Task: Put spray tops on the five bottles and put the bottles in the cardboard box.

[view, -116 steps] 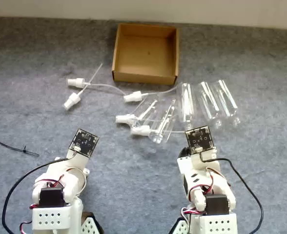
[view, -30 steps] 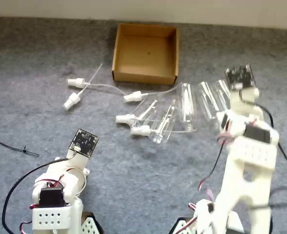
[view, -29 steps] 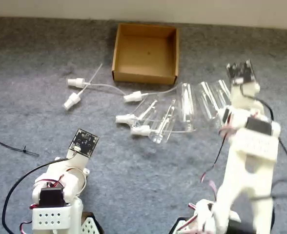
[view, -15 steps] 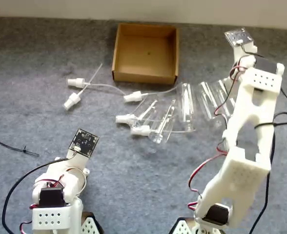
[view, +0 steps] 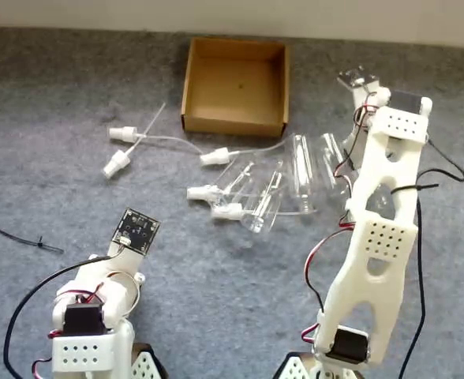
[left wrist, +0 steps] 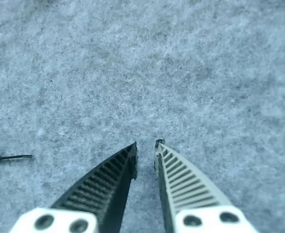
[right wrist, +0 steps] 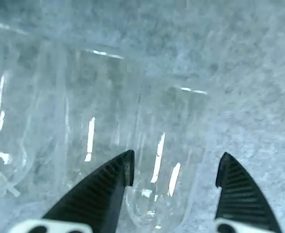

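High view: the cardboard box (view: 232, 124) at twelve o'clock sits empty, bottles (view: 301, 175) lie capless near two o'clock, and spray tops (view: 117, 164) lie loose near ten. The right gripper (right wrist: 175, 162), spread wide, straddles one bottle, seemingly ungrasped. The left gripper (left wrist: 146, 145), all but closed, holds nothing. No step looks done.
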### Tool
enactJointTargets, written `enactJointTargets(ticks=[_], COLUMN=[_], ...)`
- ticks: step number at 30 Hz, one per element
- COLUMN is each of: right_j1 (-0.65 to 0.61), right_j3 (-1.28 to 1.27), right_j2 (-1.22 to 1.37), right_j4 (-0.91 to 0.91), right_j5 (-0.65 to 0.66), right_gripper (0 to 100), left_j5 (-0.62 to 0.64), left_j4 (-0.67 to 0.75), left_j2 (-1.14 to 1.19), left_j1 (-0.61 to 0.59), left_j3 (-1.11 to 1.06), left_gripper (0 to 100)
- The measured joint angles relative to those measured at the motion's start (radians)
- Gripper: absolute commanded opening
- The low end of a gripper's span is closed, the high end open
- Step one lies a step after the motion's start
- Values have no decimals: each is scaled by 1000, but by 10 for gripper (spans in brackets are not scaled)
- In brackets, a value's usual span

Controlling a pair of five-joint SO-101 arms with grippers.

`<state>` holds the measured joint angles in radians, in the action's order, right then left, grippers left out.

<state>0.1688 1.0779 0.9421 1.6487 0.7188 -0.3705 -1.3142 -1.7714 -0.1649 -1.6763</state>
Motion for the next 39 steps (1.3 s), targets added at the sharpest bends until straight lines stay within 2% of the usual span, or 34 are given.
enactJointTargets(ticks=[3, 10, 17, 22, 31, 35, 39], right_j1=[3, 21, 123, 209, 338, 411, 427], right_j3=[46, 103, 103, 104, 103, 15, -95], right_j2=[23, 110, 175, 175, 155, 97, 51], right_j4=[64, 86, 86, 89, 92, 95, 95], right_j5=[0, -18, -123, -242, -279, -334, -339], right_gripper=[266, 265, 264, 264, 263, 263, 268], left_j5=[0, 0, 0, 0, 0, 0, 0], left_j4=[0, 0, 0, 0, 0, 0, 0], left_j2=[0, 0, 0, 0, 0, 0, 0], left_j1=[0, 0, 0, 0, 0, 0, 0], left_j3=[0, 0, 0, 0, 0, 0, 0], left_gripper=[78, 78, 78, 78, 78, 78, 78])
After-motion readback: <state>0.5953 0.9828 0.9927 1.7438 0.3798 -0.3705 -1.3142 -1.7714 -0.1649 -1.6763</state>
